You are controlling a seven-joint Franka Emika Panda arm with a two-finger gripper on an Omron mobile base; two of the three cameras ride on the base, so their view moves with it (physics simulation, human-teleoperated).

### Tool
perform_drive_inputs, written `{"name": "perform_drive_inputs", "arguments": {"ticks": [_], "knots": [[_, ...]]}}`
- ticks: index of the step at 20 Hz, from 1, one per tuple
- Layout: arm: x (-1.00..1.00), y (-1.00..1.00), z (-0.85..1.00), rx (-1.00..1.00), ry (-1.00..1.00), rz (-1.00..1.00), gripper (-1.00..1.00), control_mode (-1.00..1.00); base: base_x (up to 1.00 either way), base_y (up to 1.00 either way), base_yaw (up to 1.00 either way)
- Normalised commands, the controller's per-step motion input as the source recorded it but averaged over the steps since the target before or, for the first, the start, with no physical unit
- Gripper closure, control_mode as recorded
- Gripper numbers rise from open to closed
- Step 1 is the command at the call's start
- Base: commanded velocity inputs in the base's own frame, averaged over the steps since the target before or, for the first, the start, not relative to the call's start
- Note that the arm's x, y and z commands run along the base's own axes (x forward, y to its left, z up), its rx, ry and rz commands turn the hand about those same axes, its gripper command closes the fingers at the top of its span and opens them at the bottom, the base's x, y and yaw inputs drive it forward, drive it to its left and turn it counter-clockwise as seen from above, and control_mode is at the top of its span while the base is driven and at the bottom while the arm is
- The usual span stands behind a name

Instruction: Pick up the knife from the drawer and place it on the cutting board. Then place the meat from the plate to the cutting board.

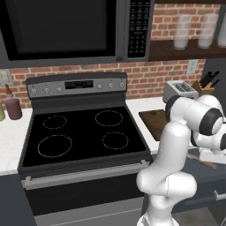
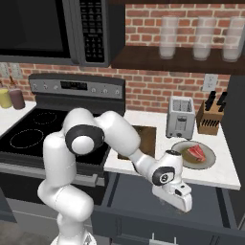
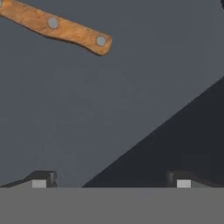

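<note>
The gripper (image 3: 109, 181) is held spread wide and empty over the grey floor of the open drawer (image 2: 143, 198), its two dark fingertips (image 3: 41, 179) set far apart at the bottom of the hand view. The knife (image 3: 57, 27) is seen lying flat on the drawer floor at the upper left of that view, well apart from the fingertips; its brown riveted handle is shown, while the blade is cut off by the edge. On the counter above, the cutting board (image 2: 146, 136) is found beside the stove, and the meat (image 2: 196, 153) rests on the plate (image 2: 179, 150) to its right.

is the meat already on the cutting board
No, in the right base view the meat lies on the plate beside the toaster, apart from the cutting board.
</note>
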Motion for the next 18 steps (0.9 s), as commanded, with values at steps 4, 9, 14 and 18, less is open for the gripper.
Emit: {"name": "perform_drive_inputs", "arguments": {"ticks": [4, 9, 14, 18], "knots": [[0.18, -0.06, -0.14, 0.15, -0.09, 0.25, -1.00, -1.00, 0.00, 0.00, 0.00], [0.10, -0.35, 0.16, 0.10, -0.03, 0.15, -1.00, -1.00, 0.00, 0.00, 0.00], [0.25, -0.15, 0.15, 0.03, 0.00, 0.08, -1.00, -1.00, 0.00, 0.00, 0.00], [0.16, -0.02, -0.24, 0.00, -0.03, 0.17, -1.00, -1.00, 0.00, 0.00, 0.00]]}}
